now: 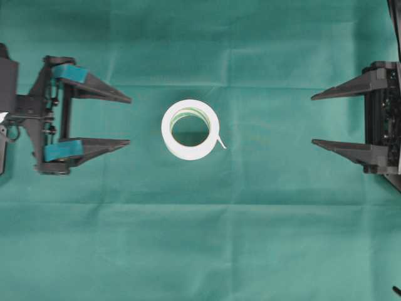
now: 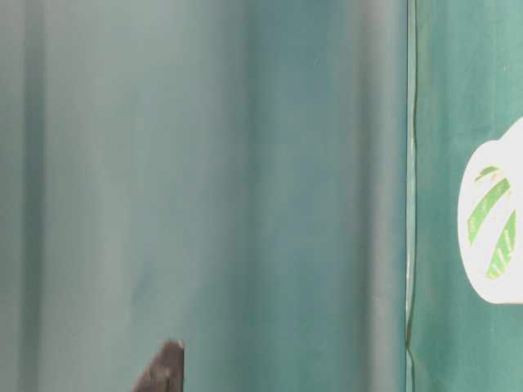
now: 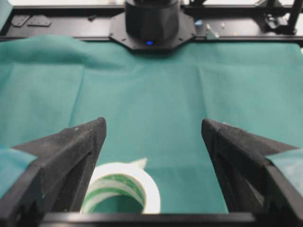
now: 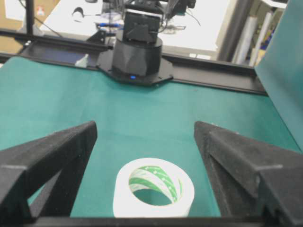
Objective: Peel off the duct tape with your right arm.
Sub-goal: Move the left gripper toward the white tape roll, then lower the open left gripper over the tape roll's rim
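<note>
Here I am, both sets of jaws spread wide and empty. My left gripper (image 1: 128, 121), the black one with teal pads, sits at one side of the wrinkled green cloth (image 1: 200, 251); my right gripper (image 1: 313, 119), black with long tapering fingers, faces it from the other side. Between them, well apart from both, lies the roll of white duct tape with a green-striped inner core (image 1: 190, 130), flat on the cloth with its hole facing up. A short loose strip end (image 1: 220, 143) sticks out on the side toward my right fingers.

Now the risks, as I judge them. That tab is small and thin, so my pointed fingers could close on air or pinch the cloth instead. If I pull with nothing pinning the roll, it may simply slide or tip along with the strip.
</note>
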Motion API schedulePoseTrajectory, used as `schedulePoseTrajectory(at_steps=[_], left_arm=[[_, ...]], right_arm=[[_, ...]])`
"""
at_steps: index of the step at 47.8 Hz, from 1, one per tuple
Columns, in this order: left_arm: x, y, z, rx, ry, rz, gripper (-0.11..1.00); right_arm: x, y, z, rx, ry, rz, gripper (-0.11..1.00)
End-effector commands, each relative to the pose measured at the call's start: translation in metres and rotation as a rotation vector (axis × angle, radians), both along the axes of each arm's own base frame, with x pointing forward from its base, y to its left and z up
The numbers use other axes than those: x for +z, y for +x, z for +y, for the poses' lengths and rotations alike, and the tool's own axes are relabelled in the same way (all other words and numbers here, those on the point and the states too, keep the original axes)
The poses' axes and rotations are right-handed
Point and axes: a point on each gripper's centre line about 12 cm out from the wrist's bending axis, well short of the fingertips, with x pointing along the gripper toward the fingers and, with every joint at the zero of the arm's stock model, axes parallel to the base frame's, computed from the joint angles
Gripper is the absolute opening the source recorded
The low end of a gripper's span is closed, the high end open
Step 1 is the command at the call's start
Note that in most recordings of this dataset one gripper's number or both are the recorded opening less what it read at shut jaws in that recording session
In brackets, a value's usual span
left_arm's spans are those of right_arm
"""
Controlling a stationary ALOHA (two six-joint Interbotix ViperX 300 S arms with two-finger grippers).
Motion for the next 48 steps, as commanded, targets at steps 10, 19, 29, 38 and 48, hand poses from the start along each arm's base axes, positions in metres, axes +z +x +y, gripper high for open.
schedulePoseTrajectory(at_steps=[10, 19, 29, 38, 48], left_arm=[[0.01, 0.033, 0.001, 0.005, 0.005, -0.002, 0.93], [0.006, 0.044, 0.004, 0.013, 0.002, 0.06, 0.93], [0.003, 0.059, 0.007, 0.019, 0.004, 0.207, 0.93], [-0.006, 0.072, 0.009, 0.017, 0.021, 0.399, 0.93], [-0.019, 0.086, 0.01, -0.025, 0.112, 0.599, 0.93]], right_arm=[[0.005, 0.002, 0.0, -0.002, 0.006, -0.017, 0.75], [0.003, 0.001, 0.0, -0.001, 0.009, -0.012, 0.75], [0.001, 0.001, 0.0, -0.002, 0.012, -0.008, 0.75], [0.0, 0.0, 0.0, -0.002, 0.012, -0.005, 0.75], [0.0, 0.0, 0.0, -0.002, 0.014, -0.003, 0.75]])
